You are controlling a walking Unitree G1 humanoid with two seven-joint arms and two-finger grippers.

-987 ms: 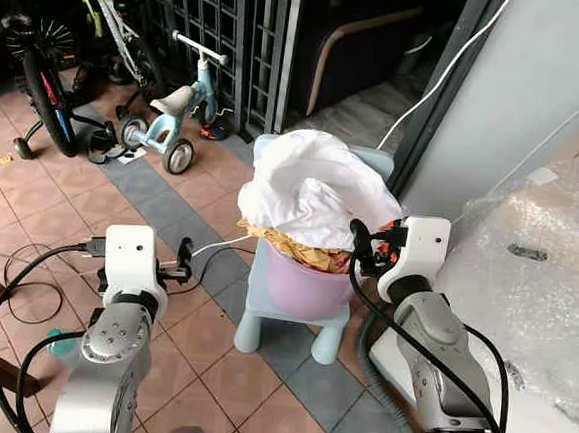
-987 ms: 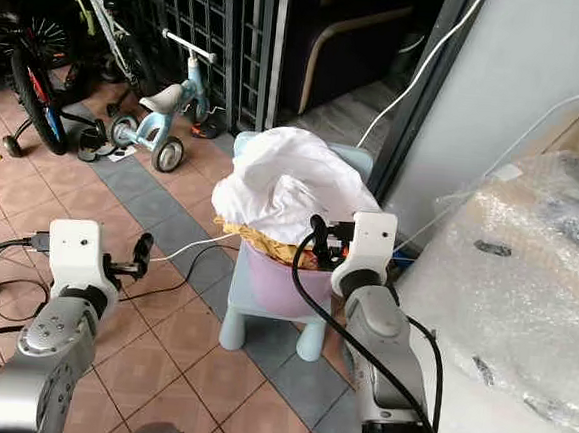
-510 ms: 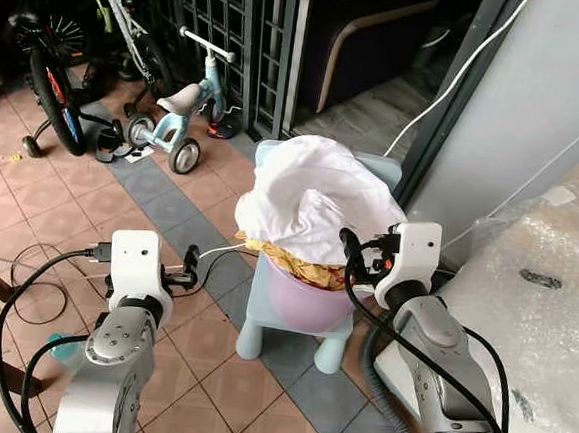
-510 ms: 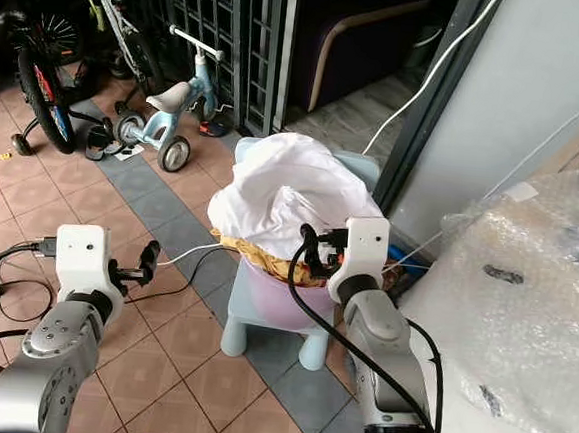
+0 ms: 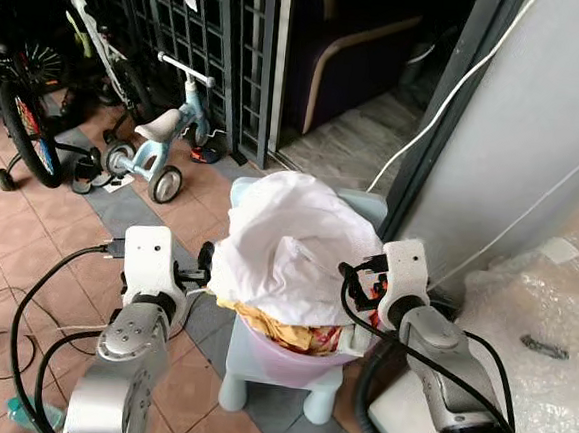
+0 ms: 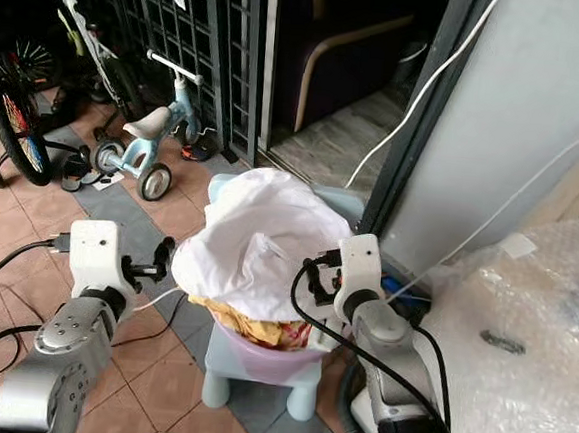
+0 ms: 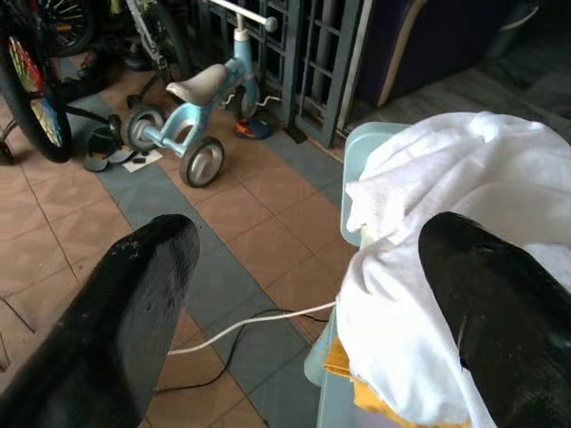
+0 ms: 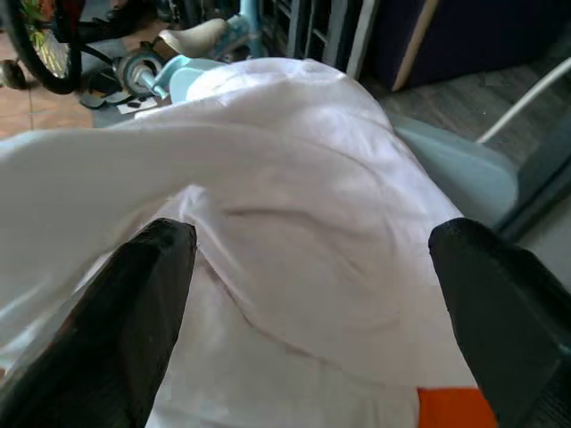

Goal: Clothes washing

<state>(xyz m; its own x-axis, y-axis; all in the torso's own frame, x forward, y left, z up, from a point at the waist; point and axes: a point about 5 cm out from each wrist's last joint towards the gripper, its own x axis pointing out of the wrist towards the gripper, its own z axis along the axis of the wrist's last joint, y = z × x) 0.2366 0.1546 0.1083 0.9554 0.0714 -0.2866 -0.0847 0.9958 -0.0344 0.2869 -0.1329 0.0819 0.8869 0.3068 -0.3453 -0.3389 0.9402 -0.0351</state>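
A heap of white cloth (image 5: 292,242) tops a pink laundry basket (image 5: 289,355) that stands on a pale blue stool (image 5: 242,371). Yellow and red fabric (image 5: 295,332) pokes out under the white cloth. My left gripper (image 5: 206,263) is open at the heap's left side, close to the cloth. My right gripper (image 5: 352,285) is open at the heap's right side, its fingers against the cloth. In the right wrist view the white cloth (image 8: 294,223) lies between the spread fingers (image 8: 134,312). The left wrist view has the cloth (image 7: 446,187) near one finger (image 7: 500,303).
A blue tricycle (image 5: 165,142) and a bicycle (image 5: 21,120) stand on the tiled floor at the left before a black metal grille (image 5: 184,28). A bubble-wrapped bulk (image 5: 545,342) fills the right. A white cable (image 7: 241,325) runs across the floor by the stool.
The camera has come closer to the basket. Both grippers now sit right beside the cloth heap, the left one much nearer than before. Both stay open.
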